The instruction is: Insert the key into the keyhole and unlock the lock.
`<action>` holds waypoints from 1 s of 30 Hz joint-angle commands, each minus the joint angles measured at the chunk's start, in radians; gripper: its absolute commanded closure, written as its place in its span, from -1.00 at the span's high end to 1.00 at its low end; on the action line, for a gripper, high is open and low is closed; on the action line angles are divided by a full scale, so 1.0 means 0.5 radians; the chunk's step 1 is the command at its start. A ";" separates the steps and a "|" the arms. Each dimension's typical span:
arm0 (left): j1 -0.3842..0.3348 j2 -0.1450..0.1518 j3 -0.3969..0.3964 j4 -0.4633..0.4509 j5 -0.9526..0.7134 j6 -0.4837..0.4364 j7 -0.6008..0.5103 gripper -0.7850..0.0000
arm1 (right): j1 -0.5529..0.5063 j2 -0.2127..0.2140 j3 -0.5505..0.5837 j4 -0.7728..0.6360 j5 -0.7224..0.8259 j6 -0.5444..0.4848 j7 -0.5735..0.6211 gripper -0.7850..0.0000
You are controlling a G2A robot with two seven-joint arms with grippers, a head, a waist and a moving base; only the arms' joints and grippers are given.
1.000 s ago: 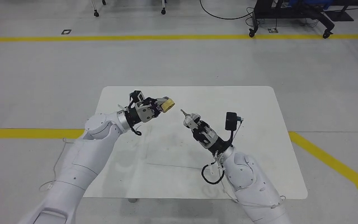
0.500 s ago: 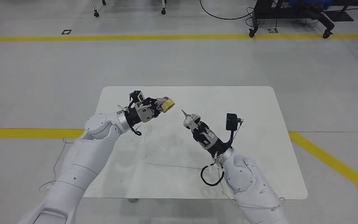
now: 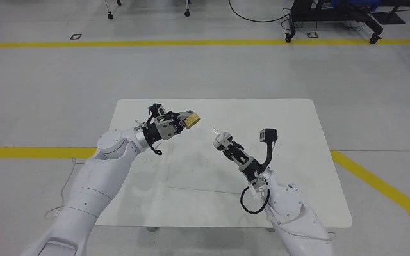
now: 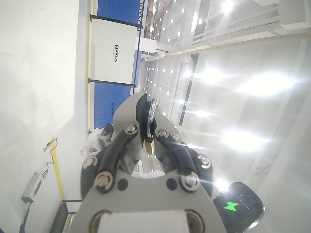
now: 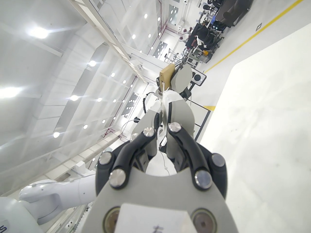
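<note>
My left claw (image 3: 184, 121) is clamped shut on the lock (image 3: 191, 119), holding it in the air above the far left part of the bench (image 3: 288, 121). The brass body juts out past the fingertips, with its long axis slanting from near left to far right. My right claw (image 3: 221, 136) pinches the key (image 3: 215, 131) above the middle of the bench. The blade sticks out ahead of the fingers, its long axis in line with the claw and slanting away to the far left. The tip aims at the lock. Key and lock are near each other but apart, with a bare gap between them.
</note>
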 commanded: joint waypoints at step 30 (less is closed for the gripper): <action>0.205 0.022 0.015 -0.403 0.600 0.064 0.452 -1.00 | -0.069 -0.007 -0.091 -0.140 -0.123 0.454 -0.043 -1.00</action>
